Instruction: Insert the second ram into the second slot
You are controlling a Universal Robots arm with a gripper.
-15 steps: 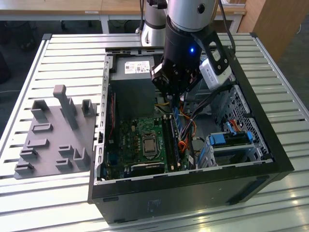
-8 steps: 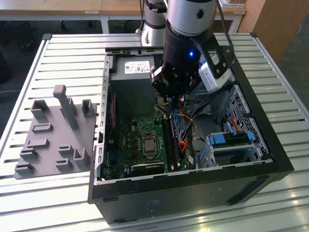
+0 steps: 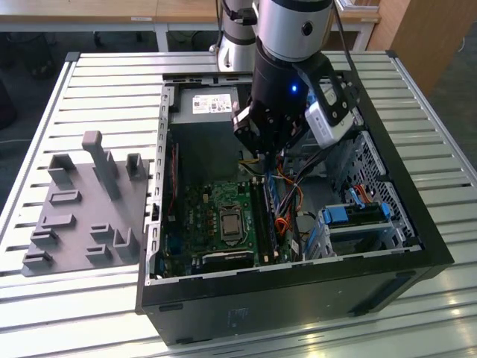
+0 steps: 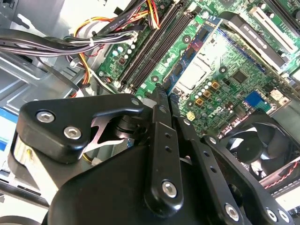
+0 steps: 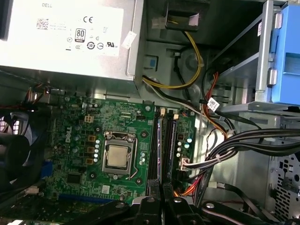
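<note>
**End effector (image 4: 161, 92) narrow over the memory slots**

Inside the open computer case (image 3: 417, 231), its fingers are drawn nearly together, close beside the CPU socket (image 5: 116, 157). The second ram (image 5: 160, 140) is held on edge above a slot beside that socket, between the fingertips.

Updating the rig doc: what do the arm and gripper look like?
Arm: silver cylindrical segments, then a black wrist housing with a lit blue light and a white-grey camera module on its side. Gripper: matte black linkage bars with silver screw heads.
</note>
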